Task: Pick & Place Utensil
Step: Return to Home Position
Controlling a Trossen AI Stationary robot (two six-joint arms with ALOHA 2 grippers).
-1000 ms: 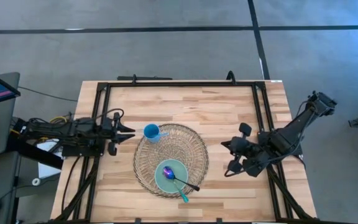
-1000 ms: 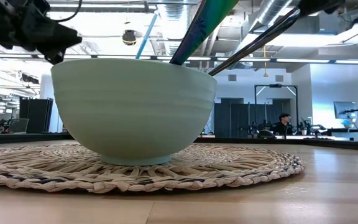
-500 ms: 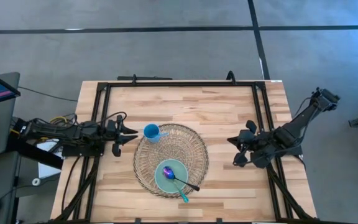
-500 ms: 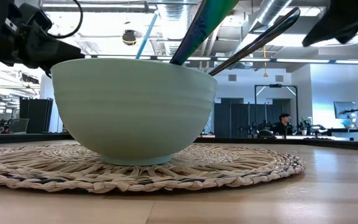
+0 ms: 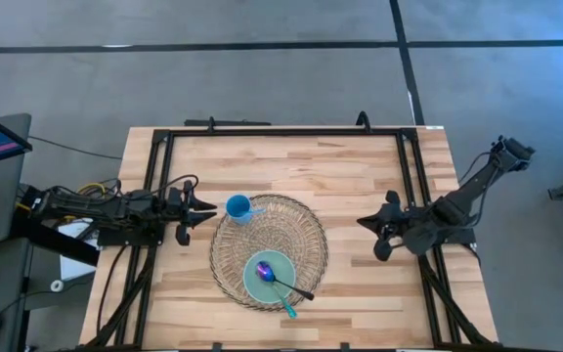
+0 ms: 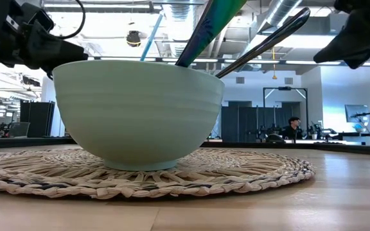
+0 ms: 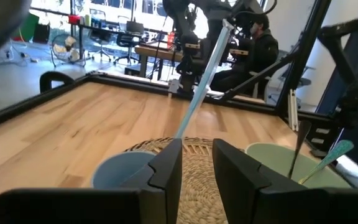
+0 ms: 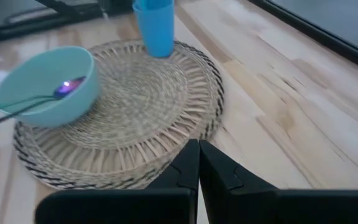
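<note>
A pale green bowl (image 5: 258, 286) (image 6: 140, 109) (image 8: 42, 87) stands on a round woven mat (image 5: 286, 230) (image 8: 135, 106). Two utensils lean in it, handles over its near-right rim: a dark-handled spoon (image 5: 293, 287) (image 6: 262, 45) with an iridescent purple head, and a teal one (image 5: 287, 311) (image 6: 211, 19). A blue cup (image 5: 238, 207) (image 8: 155, 25) stands on the mat's far-left edge. My left gripper (image 5: 206, 209) (image 7: 197, 165) hovers just left of the cup, open a little. My right gripper (image 5: 367, 223) (image 8: 199, 155) is shut, right of the mat, holding nothing.
A black frame (image 5: 281, 131) runs along the table's far, left and right sides. Bare wood lies far of the mat and between the mat and my right gripper. People and other workbenches show in the room beyond the table.
My right gripper has drawn back from the bowl side of the mat toward the table's right and far edges. My left gripper has sunk slightly beside the cup. Bowl, utensils and cup have stayed where they were.
</note>
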